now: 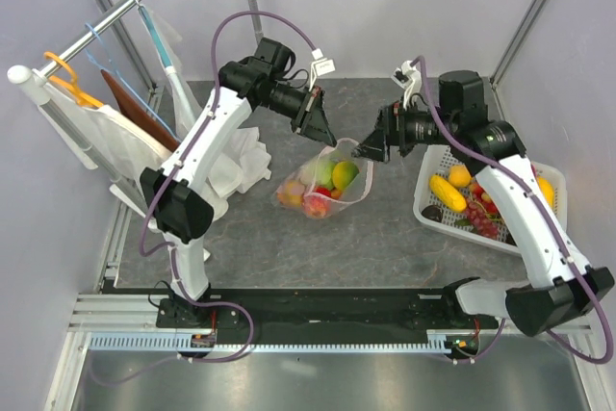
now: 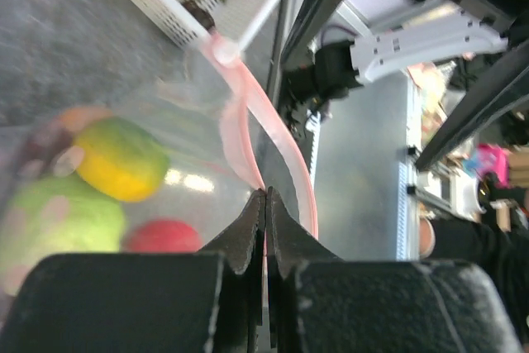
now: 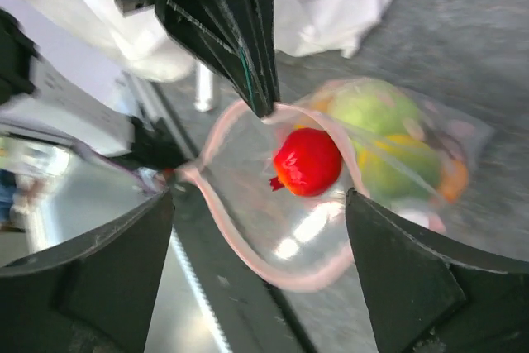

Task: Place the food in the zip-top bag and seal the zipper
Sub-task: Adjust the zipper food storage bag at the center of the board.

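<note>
Cloth (image 1: 252, 166): white, crumpled on the worktop (image 1: 385, 238) just left of the bag; more of it hangs on hangers well left of the bag.
Left gripper (image 1: 322, 137) (image 2: 264, 200): above the bag's far-left rim, clamped tight on the zipper strip, which runs out from between its fingers.
Bag (image 1: 322, 188) (image 2: 165, 121) (image 3: 413, 121): clear plastic with pale dots, resting on the grey worktop near its middle, mouth lifted and spread wide into a loop.
Zipper (image 2: 244, 113) (image 3: 248, 258): pink strip around the bag's mouth, unsealed, its two sides well apart.
Food in the bag (image 1: 342, 175) (image 2: 120, 159) (image 3: 372, 113): green, yellow-green, orange and red pieces, heaped at the bag's bottom.
Red piece (image 3: 307, 161): round, seen inside the bag's mouth loop in the right wrist view; whether it rests on anything cannot be told.
Right gripper (image 1: 371, 148) (image 3: 258, 200): just right of the bag's mouth and facing it, fingers spread wide, holding nothing.
Basket (image 1: 423, 201) (image 2: 149, 2): white, slatted, on the worktop to the right of the bag.
Food in the basket (image 1: 445, 190): yellow, red and dark pieces.
</note>
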Robot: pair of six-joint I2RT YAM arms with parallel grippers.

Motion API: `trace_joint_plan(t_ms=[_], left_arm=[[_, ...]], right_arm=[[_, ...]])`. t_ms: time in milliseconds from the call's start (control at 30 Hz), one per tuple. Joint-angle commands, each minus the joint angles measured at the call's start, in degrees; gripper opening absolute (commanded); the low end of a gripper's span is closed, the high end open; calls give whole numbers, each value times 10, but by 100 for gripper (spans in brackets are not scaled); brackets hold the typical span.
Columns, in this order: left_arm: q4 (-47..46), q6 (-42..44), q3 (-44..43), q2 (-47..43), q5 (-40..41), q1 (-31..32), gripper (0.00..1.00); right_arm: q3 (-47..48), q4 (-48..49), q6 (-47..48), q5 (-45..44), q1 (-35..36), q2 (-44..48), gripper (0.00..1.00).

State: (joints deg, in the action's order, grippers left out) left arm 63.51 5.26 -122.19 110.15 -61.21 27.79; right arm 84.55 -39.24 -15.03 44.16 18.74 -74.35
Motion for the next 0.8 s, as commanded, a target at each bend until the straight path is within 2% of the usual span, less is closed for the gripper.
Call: trace_joint_plan(t_ms=[0,67,133,267,333,400,633,733,767], left_arm=[[92,109,-29,16,-88,-8,2],[119,140,-34,22,-87,-10,2],[151,161,-34,24,-95,-10,2],[201,215,-37,25,-101,-10,2],[229,233,-40,30,-107,-10,2],[246,251,-49,34,-119,-10,2],[246,273,-40,16,-135,-9,2],[246,273,-35,12,-136,-8,2],[246,273,-34,11,-135,-8,2]], right_arm=[[6,-91,226,-89,-6,74,92],[-14,-105,308,-128,-7,109,92],[-38,-101,349,-171,-6,138,92],[-142,-79,537,-170,-6,243,86],[-180,-49,608,-166,-7,272,79],[-206,-37,648,-134,-6,286,76],[-219,6,647,-26,-6,218,76],[-259,64,630,-1,-6,206,74],[-268,92,621,4,-6,203,71]])
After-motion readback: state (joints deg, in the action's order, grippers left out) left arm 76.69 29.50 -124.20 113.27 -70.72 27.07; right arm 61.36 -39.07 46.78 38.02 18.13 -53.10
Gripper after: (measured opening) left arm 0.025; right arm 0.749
